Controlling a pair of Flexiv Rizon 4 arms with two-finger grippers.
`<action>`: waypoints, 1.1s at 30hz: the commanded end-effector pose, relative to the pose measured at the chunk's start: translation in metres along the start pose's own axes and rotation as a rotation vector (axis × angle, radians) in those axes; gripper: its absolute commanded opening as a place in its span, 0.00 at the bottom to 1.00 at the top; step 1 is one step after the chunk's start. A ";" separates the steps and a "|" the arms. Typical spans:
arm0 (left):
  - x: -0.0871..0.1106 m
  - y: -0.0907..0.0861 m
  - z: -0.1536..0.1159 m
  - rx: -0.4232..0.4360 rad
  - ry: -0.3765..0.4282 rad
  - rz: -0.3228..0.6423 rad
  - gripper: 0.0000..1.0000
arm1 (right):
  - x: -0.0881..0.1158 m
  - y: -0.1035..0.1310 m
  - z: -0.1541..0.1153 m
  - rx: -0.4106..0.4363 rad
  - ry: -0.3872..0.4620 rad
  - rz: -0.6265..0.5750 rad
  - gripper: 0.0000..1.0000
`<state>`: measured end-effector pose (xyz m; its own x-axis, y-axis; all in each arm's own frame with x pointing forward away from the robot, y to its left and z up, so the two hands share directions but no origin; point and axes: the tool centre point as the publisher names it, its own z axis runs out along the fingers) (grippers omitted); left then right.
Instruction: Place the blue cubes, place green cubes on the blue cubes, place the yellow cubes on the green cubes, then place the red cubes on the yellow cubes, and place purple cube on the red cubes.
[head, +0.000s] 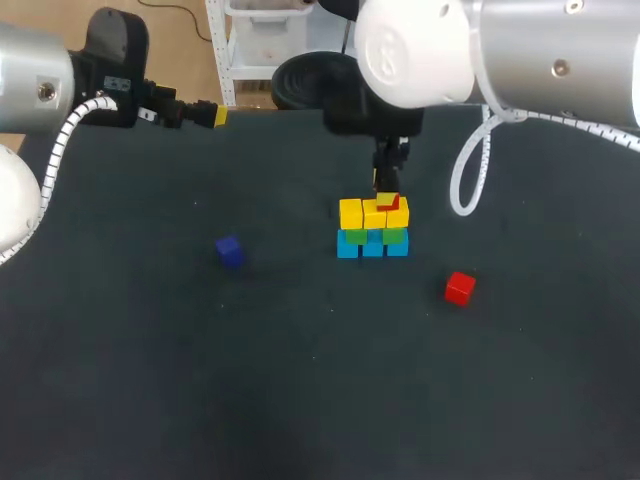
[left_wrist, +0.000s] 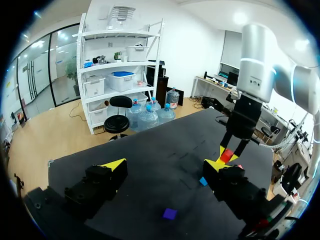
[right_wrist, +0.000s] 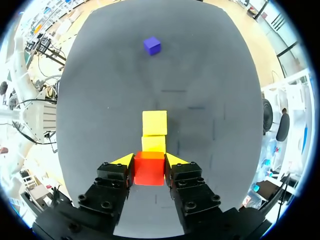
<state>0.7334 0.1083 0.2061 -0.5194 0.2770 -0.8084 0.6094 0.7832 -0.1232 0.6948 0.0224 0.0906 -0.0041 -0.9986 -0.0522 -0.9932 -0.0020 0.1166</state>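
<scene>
Plainly, solid red cube (right_wrist: 149, 169), square-edged.

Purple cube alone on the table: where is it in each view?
Head view: small purple cube, left of the blue-green-yellow cube stack.
Left wrist view: cube ahead of the left end effector.
Right wrist view: cube far ahead of the right end effector.
Landmark: the red cube in the right end effector.
</scene>
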 end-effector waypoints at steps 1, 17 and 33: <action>0.001 0.002 0.001 0.006 -0.005 0.002 1.00 | 0.002 0.000 0.000 0.001 0.001 0.002 0.00; 0.001 0.002 0.001 0.006 -0.005 0.002 1.00 | 0.002 -0.001 0.004 -0.007 0.001 -0.006 0.00; 0.001 0.002 0.001 0.006 -0.005 0.002 1.00 | 0.002 -0.001 0.004 -0.009 -0.001 -0.005 0.23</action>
<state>0.7334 0.1083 0.2061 -0.5194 0.2770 -0.8084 0.6094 0.7832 -0.1232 0.6952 0.0207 0.0870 0.0012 -0.9986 -0.0521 -0.9921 -0.0077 0.1250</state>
